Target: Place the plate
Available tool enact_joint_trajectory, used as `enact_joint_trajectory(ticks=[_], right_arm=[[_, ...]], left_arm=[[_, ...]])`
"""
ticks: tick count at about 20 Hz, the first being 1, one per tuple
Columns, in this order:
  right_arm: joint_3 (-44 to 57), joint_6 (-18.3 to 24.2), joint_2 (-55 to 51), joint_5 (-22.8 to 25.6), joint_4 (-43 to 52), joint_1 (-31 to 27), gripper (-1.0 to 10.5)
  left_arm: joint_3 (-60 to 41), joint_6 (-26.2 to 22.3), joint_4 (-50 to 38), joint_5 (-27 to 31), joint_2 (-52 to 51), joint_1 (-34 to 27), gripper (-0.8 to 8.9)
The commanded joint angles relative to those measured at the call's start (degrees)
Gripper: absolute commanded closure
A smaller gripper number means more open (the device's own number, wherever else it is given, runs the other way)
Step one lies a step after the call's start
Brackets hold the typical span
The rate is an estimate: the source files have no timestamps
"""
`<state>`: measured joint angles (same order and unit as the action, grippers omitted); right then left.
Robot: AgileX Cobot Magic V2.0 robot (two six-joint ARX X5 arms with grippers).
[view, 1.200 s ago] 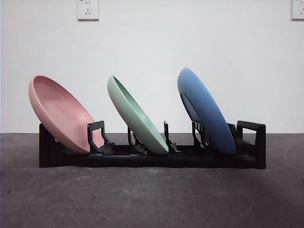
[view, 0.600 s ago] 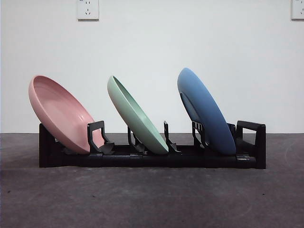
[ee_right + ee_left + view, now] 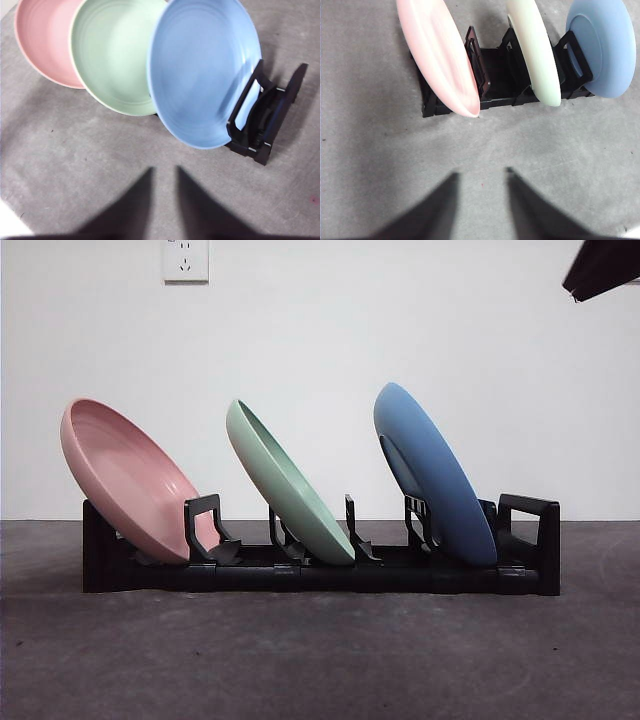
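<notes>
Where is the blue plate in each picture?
Front view: the blue plate leans in the black rack, at its right end.
Left wrist view: the blue one is at the upper right corner.
Right wrist view: it is the big one in the middle.
Shared landmark: the green plate is always right next to it.

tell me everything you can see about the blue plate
The blue plate is round, smooth and matte, plastic-looking, with a shallow well and raised rim. It stands on edge in the black rack, in the slot at one end, tilted toward the green plate without touching it. Its lower edge sits between the rack's uprights. No gripper touches it.
</notes>
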<state>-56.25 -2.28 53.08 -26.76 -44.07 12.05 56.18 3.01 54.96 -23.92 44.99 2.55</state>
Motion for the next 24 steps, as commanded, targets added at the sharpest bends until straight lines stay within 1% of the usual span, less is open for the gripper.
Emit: enact_joint_trajectory(ticks=[1, 4, 6, 7, 9, 13, 17, 18, 20, 24], right_arm=[[-1.3, 0.6, 0.5, 1.1, -0.6, 0.2, 6.9], [-1.9, 0.5, 0.5, 1.8, -1.9, 0.2, 6.9], [-3.5, -1.0, 1.2, 1.8, -2.4, 0.3, 6.9], [-5.4, -2.4, 2.3, 1.7, -3.1, 0.3, 6.9], [-11.2, -4.8, 6.2, 1.7, -6.0, 0.4, 6.9], [-26.2, -4.4, 18.2, 1.7, -15.8, 2.8, 6.9], [-35.4, -4.4, 28.2, 1.8, -16.1, 7.1, 6.9], [-36.8, -4.4, 30.2, 2.6, -15.8, 8.3, 6.9], [-38.9, -4.3, 33.9, 5.9, -15.3, 11.0, 6.9], [-39.5, -4.3, 39.7, 11.0, -12.9, 15.0, 7.0]], left_arm=[[1.5, -0.7, -0.5, -0.2, 0.3, 0.1, 5.60], [1.5, -0.6, -0.5, -0.2, 0.3, 0.1, 5.61], [1.4, -0.6, -0.6, -0.2, 0.3, 0.1, 5.63], [1.5, -0.6, -0.6, -0.2, 0.3, 0.1, 5.63], [1.4, -0.6, -0.5, -0.2, 0.3, 0.1, 5.63], [1.4, -0.6, -0.6, -0.2, 0.2, 0.1, 5.63], [1.4, -0.4, -0.5, -0.2, 0.3, 0.1, 5.63], [1.5, -0.4, -0.5, -0.2, 0.3, 0.1, 5.63], [1.4, -0.4, -0.5, -0.2, 0.3, 0.1, 5.63], [1.4, -0.4, -0.5, -0.2, 0.3, 0.1, 5.63]])
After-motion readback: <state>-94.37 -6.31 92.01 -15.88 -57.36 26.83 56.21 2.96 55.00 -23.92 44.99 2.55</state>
